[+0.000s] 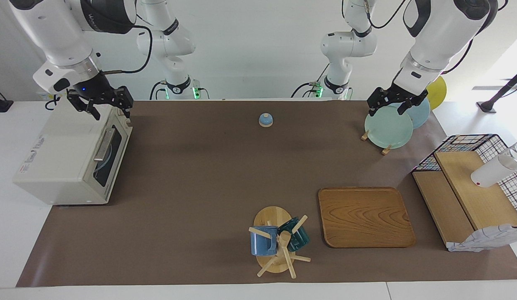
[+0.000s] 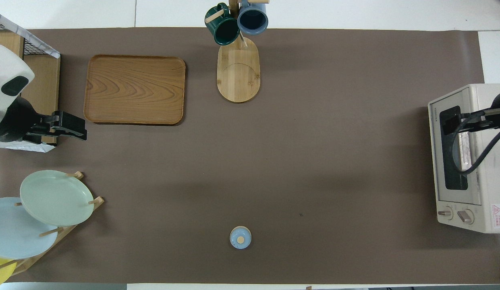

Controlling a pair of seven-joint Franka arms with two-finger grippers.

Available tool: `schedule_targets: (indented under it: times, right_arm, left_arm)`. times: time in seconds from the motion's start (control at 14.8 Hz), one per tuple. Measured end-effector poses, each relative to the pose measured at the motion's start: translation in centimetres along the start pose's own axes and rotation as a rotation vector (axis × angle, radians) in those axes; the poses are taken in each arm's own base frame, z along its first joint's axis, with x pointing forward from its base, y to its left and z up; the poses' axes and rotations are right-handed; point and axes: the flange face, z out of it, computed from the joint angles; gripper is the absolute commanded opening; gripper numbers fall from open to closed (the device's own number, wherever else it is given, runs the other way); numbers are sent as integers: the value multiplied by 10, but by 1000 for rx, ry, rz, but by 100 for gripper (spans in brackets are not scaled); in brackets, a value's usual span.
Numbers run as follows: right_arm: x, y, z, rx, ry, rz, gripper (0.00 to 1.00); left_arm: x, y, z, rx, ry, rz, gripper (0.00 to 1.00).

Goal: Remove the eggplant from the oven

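Stage: start, nothing done | oven [image 1: 71,158] at nine o'clock in facing view, door shut | eggplant unseen (presumably inside) | right gripper [image 1: 101,102] over oven top, I couldn't tell its fingers | left gripper [image 1: 390,104] open, empty, waited over plates [image 1: 387,127] | left: open door, pull eggplant.

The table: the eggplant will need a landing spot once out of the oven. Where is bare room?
The wooden tray is bare, and so is the mat between the oven, the mug tree and the small bell. Crowded: the left arm's end, with plate rack and wire basket.
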Motion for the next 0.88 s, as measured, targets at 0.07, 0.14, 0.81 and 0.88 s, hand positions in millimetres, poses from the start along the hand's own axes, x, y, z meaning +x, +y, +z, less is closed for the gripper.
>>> schedule_targets:
  times: [0.07, 0.14, 0.81, 0.88]
  right_arm:
    - [-1, -2, 13, -3, 7, 20, 0]
    - [-4, -3, 26, -17, -4, 46, 0]
    - [-23, 43, 96, -247, -103, 155, 0]
    - [-25, 50, 102, -267, -113, 155, 0]
  left_arm:
    - [0, 0, 0, 0, 0, 0, 100]
    - [0, 0, 0, 0, 0, 0, 100]
    - [0, 0, 0, 0, 0, 0, 100]
    - [0, 0, 0, 0, 0, 0, 100]
